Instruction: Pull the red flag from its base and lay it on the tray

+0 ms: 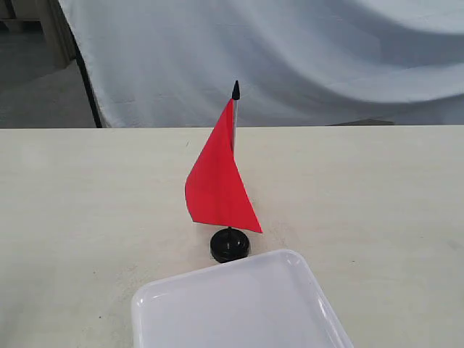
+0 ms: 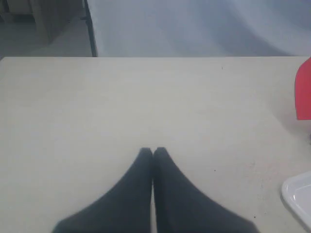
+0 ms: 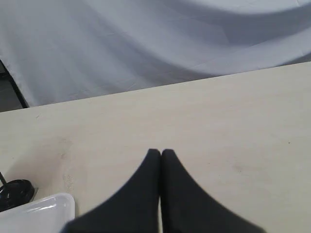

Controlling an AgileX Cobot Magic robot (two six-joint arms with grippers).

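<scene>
The red flag (image 1: 220, 177) stands upright in the base (image 1: 230, 246), at 12 o'clock of the tray (image 1: 217, 267), base just beside its far rim. L gripper (image 2: 153, 151) and R gripper (image 3: 161, 153): tips pressed together, empty, apart from flag. Risks we expect: base lifts w/ pole (image 1: 234, 130) unless pinned; skewed pull tips base against tray rim.

Red flag (image 1: 217, 185) stands upright in black base (image 1: 230, 246), just beside white tray (image 1: 239, 304)

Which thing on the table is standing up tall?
The red flag: it stands upright in the black base, while the white tray lies flat.
</scene>
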